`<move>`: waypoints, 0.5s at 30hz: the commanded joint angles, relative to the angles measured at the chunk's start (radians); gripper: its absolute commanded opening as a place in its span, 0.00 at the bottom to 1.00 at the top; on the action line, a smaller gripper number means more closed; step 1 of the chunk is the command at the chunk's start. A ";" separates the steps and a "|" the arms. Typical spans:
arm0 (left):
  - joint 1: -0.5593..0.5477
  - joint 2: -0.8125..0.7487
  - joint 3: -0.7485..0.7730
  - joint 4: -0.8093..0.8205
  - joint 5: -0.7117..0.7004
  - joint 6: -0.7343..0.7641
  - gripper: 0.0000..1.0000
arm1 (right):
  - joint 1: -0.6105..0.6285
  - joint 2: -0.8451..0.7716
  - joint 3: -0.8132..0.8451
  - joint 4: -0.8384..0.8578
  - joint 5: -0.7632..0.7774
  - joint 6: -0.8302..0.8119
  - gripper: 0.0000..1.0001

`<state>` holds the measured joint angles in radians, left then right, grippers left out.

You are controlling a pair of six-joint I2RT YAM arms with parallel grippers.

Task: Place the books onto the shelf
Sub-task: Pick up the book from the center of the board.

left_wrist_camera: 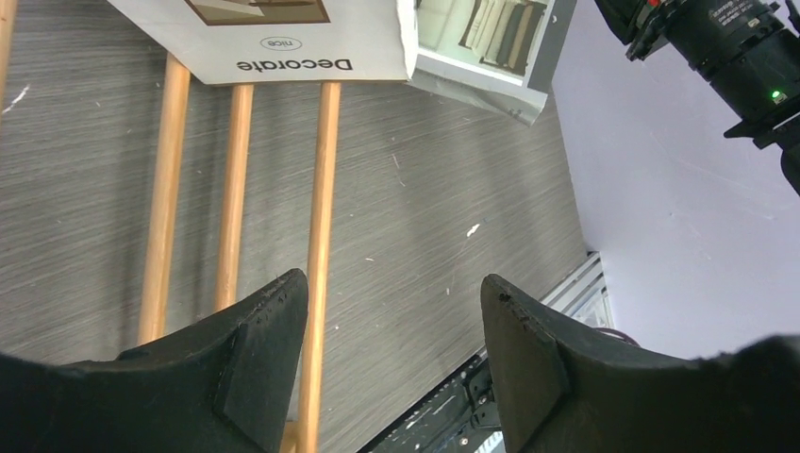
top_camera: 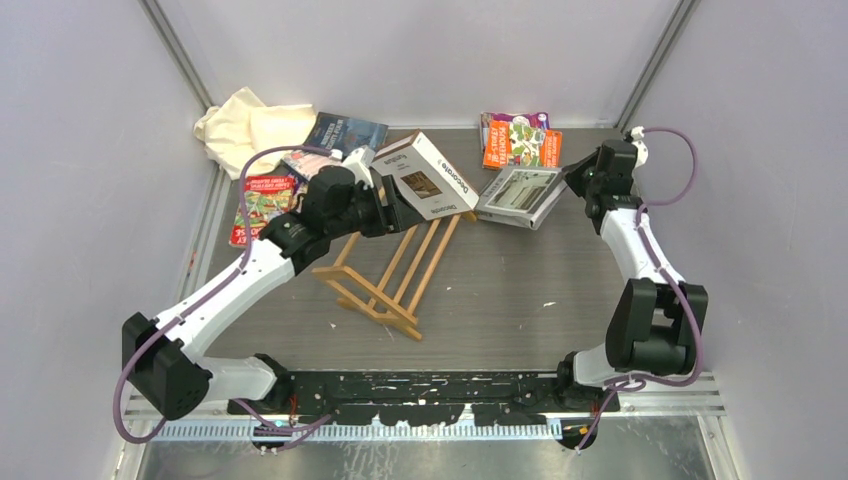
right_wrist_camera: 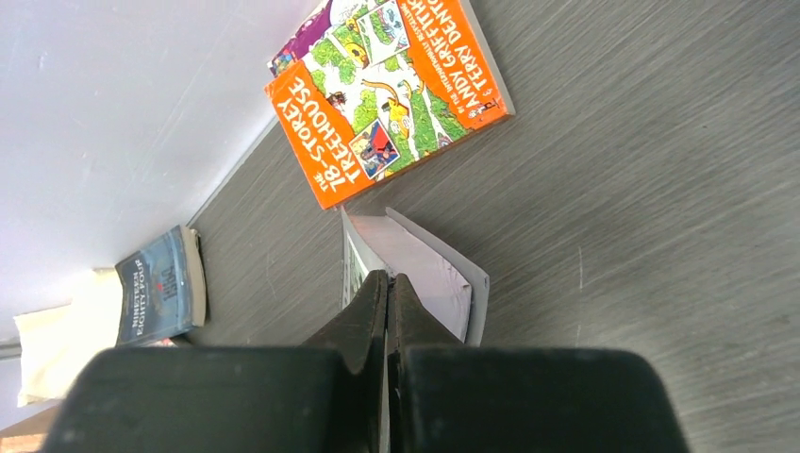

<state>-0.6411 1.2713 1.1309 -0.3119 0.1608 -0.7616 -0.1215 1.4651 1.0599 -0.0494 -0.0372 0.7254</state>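
A thick book is beside the shelf (top_camera: pixel 372 297), and the right tool (right_wrist_camera: pixel 387 278), fingers together, is meeting its edge while the left tool (left_wrist_camera: pixel 394 288) is gaping apart

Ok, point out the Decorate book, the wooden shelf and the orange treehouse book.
Decorate book (top_camera: pixel 440 170), top view, white cover.
wooden shelf (left_wrist_camera: pixel 324 189), left wrist view, a slat.
orange treehouse book (right_wrist_camera: pixel 387 94), right wrist view, front cover.

Grey table (top_camera: pixel 520 290) carries wooden shelf (top_camera: pixel 388 272), scattered books (top_camera: pixel 520 143), cream cloth (top_camera: pixel 245 125).
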 commanded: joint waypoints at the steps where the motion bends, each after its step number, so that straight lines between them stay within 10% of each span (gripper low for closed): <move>1: -0.015 -0.044 0.042 0.021 0.018 -0.029 0.68 | -0.003 -0.092 0.025 -0.058 0.029 -0.023 0.01; 15: -0.048 -0.013 0.102 0.046 0.062 -0.142 0.71 | -0.003 -0.156 0.273 -0.218 0.081 -0.072 0.01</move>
<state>-0.6800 1.2583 1.1816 -0.3107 0.1879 -0.8516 -0.1219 1.3651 1.2095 -0.2630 0.0235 0.6785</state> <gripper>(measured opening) 0.707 0.038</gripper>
